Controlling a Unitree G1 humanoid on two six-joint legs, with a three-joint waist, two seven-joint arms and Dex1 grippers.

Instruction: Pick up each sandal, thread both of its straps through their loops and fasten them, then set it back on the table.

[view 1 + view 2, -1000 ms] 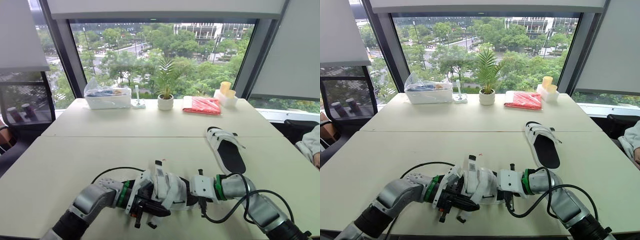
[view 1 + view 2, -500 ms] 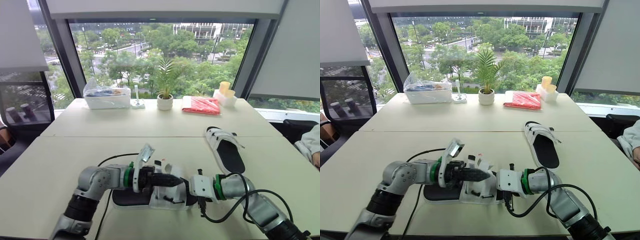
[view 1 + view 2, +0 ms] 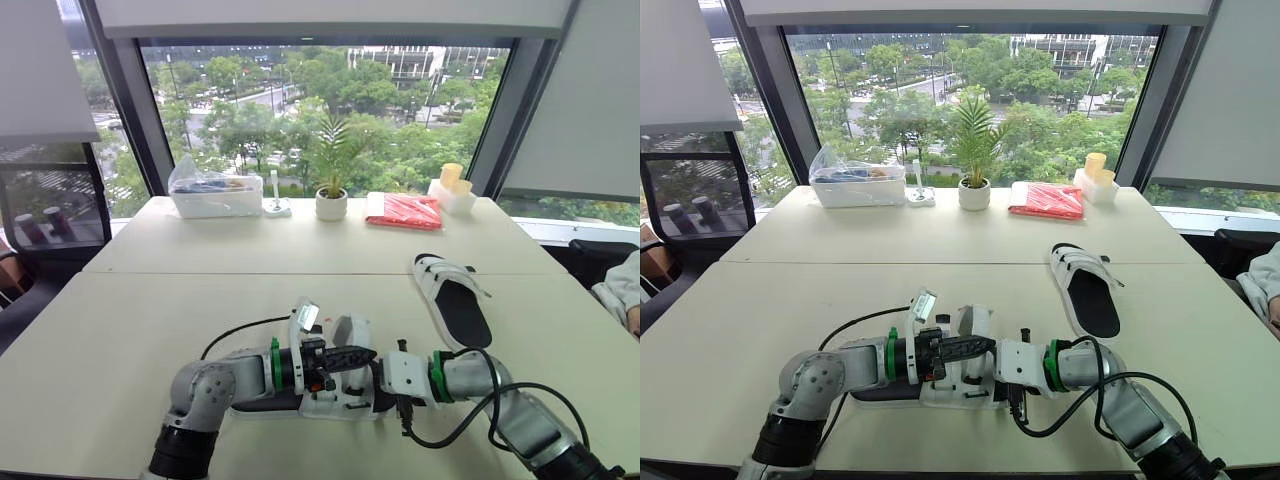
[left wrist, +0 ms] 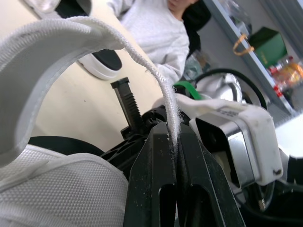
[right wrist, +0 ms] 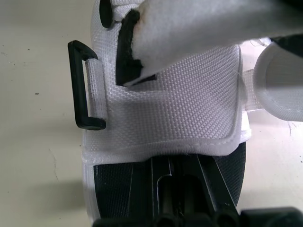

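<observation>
1. Room: a pale table [image 3: 150,320] stands before a wide window [image 3: 300,90] that looks onto trees.
2. Nearest: the sandal [image 3: 335,402] lies on the table at the near edge, between the two arms, with its black sole down and its white mesh upper facing up.
3. Right gripper [image 5: 173,175]: the fingers are pressed together on the sandal's edge and appear to steady it.
4. Left gripper [image 4: 174,142]: the jaws pinch the free end of a strap [image 4: 71,33]. The strap arches up over the upper, fuzzy side showing.
5. Loop [image 5: 80,85]: this black loop at the upper's side has nothing through it.
6. Progress, as judged: this strap is lifted but neither threaded nor fastened. The state of the sandal's second strap cannot be made out. Most of the work on this sandal remains.
7. Further off: the far sandal [image 3: 455,300] lies flat to the right, well apart from the grippers, with white straps across its black footbed. I cannot tell whether they are fastened.
8. Far edge: a bin [image 3: 215,195], plant [image 3: 331,200] and red packet [image 3: 403,210] stand clear of the work.
</observation>
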